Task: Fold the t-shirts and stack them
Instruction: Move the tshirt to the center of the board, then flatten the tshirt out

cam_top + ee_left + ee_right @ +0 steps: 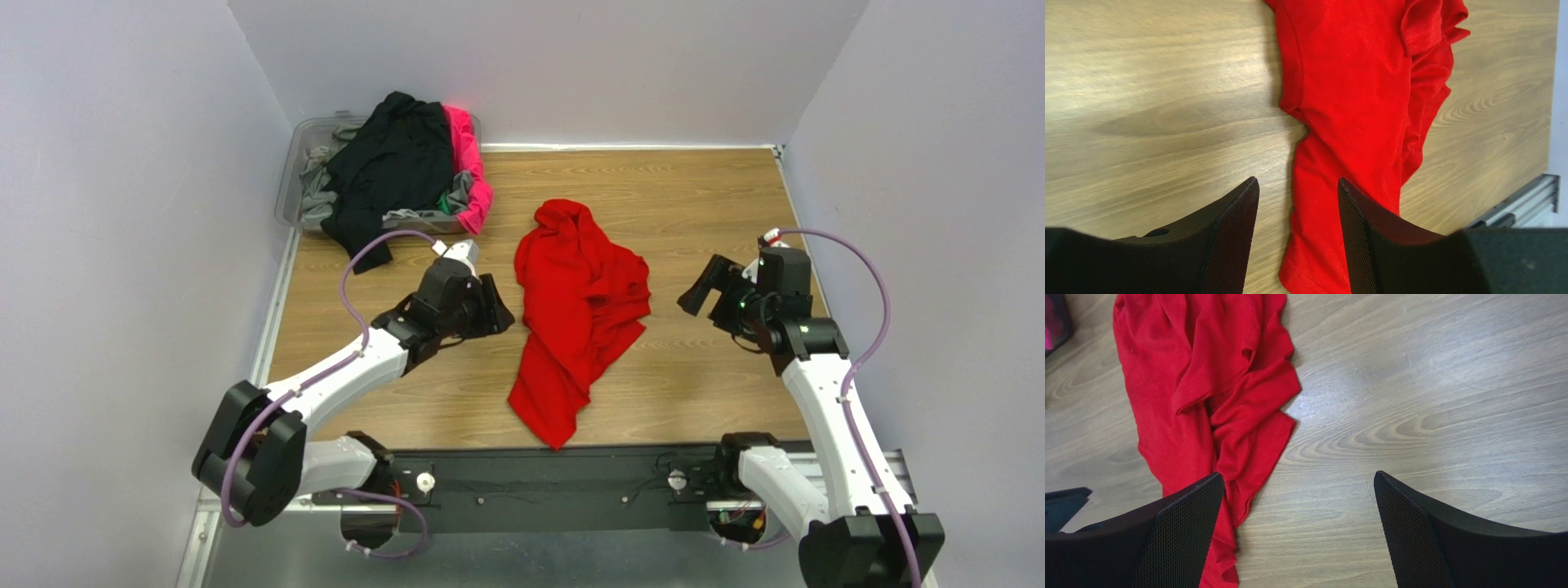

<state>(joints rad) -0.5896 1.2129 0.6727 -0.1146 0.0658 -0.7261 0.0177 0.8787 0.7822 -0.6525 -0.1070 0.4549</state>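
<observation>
**A:** Where is the red t-shirt (577, 312)?

**B:** It lies crumpled mid-table (699, 196) in a long, narrow heap. It runs from the far middle of the table towards the near edge and sits between the two arms.

**A:** And the left gripper (1298, 184)?

**B:** It is just to the left of the shirt, about level with its middle, and points at it. The fingers are parted by a moderate gap and grip nothing. In its wrist view the shirt's left edge shows in that gap and passes under one finger. I cannot tell whether the fingers touch the cloth.

**A:** What about the right gripper (1300, 478)?

**B:** It is spread wide and holds nothing. From above it sits to the right of the shirt, with a strip of bare wood between them. In its own camera one finger lines up with the shirt's bunched right edge. The gap and the other finger are over plain wood.

**A:** Are there other shirts?

**B:** Yes, in a clear bin (294, 159) at the far left corner, well away from the right gripper but close to the left one. A black t-shirt (390, 165) is draped on top, with one part spilling over the near rim onto the table. A pink t-shirt (470, 172) hangs over the bin's right side. A grey t-shirt (317, 196) shows at the left under the black one.
</observation>
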